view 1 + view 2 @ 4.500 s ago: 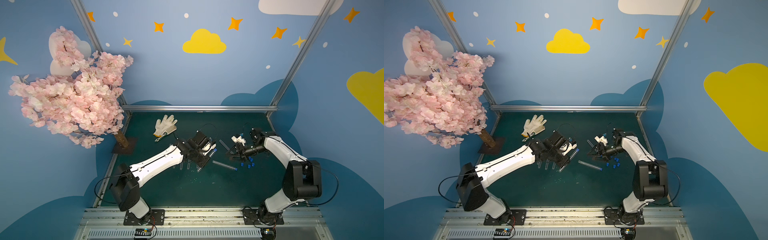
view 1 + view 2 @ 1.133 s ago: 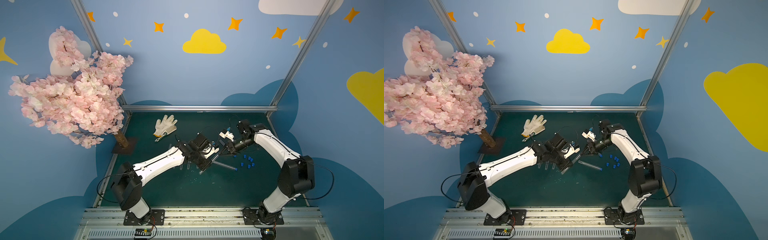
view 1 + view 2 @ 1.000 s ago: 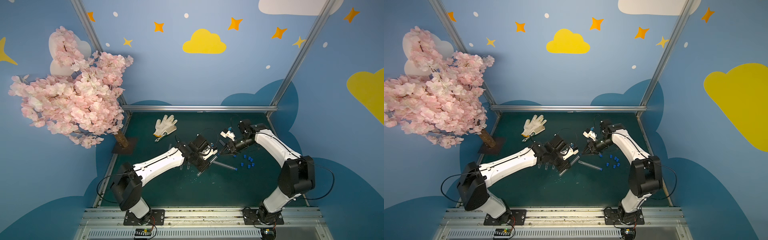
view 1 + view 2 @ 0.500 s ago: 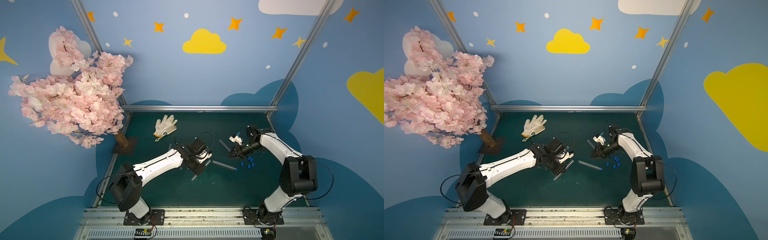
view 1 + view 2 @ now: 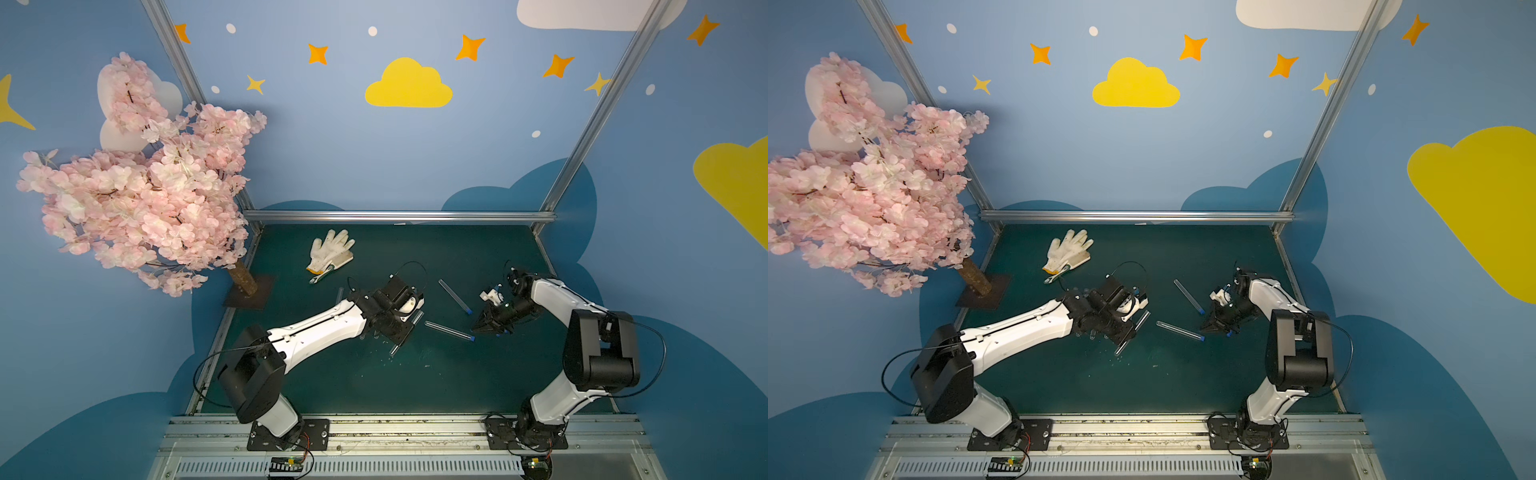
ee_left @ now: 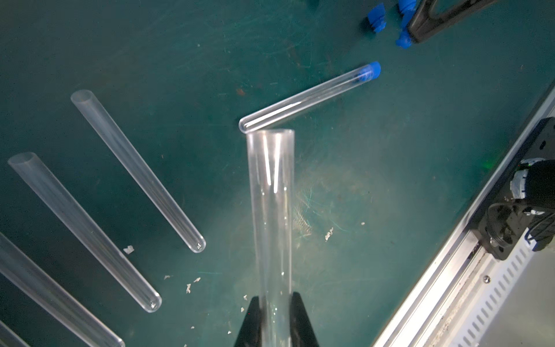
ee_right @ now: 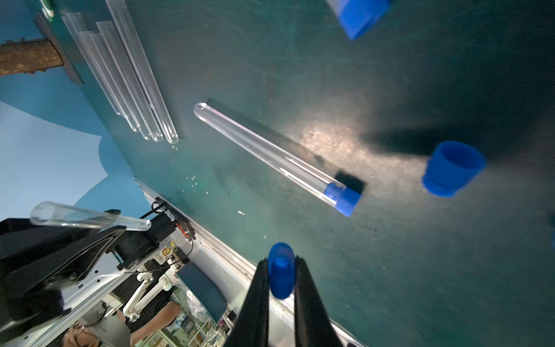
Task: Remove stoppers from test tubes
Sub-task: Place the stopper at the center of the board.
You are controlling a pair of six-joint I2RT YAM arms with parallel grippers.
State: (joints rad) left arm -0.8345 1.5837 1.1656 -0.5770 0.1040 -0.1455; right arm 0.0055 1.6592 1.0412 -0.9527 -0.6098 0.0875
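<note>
Top views, left hand: the left hand (image 5: pixel 402 336) is closed tight on a clear held tube (image 5: pixel 417 318). The tube is kept slanted over the middle of the green desk (image 5: pixel 374 386).
Top views, right hand: the right hand (image 5: pixel 1207 328) is pointed down at the desk, near its right side. What is pinched in it cannot be made out from up here.
Top views, tubes: two capped tubes (image 5: pixel 455 296) (image 5: pixel 449 331) are laid flat between the two hands, each with a blue end.
Top views, other things: a white glove (image 5: pixel 1068 251) is laid at the back of the desk. A pink tree (image 5: pixel 141 195) is stood at the left.
Left wrist view, left hand: the left hand (image 6: pixel 274 303) is squeezed shut around the held tube (image 6: pixel 271 210). The tube's open mouth is pointed away from the hand.
Left wrist view, tubes: open tubes (image 6: pixel 138 171) are laid side by side on the desk. One of the capped tubes (image 6: pixel 309 96) is seen just past the held tube's mouth.
Left wrist view, stoppers: loose stoppers (image 6: pixel 375 18) are seen next to the right hand's black finger.
Right wrist view, right hand: the right hand (image 7: pixel 280 272) is closed on one blue pinched stopper (image 7: pixel 280 267), held up off the desk.
Right wrist view, tubes: one of the capped tubes (image 7: pixel 270 153) is laid flat close by. The open tubes (image 7: pixel 129 78) are lined up farther off.
Right wrist view, stoppers: loose stoppers (image 7: pixel 453 168) are seen on the desk near the hand.
</note>
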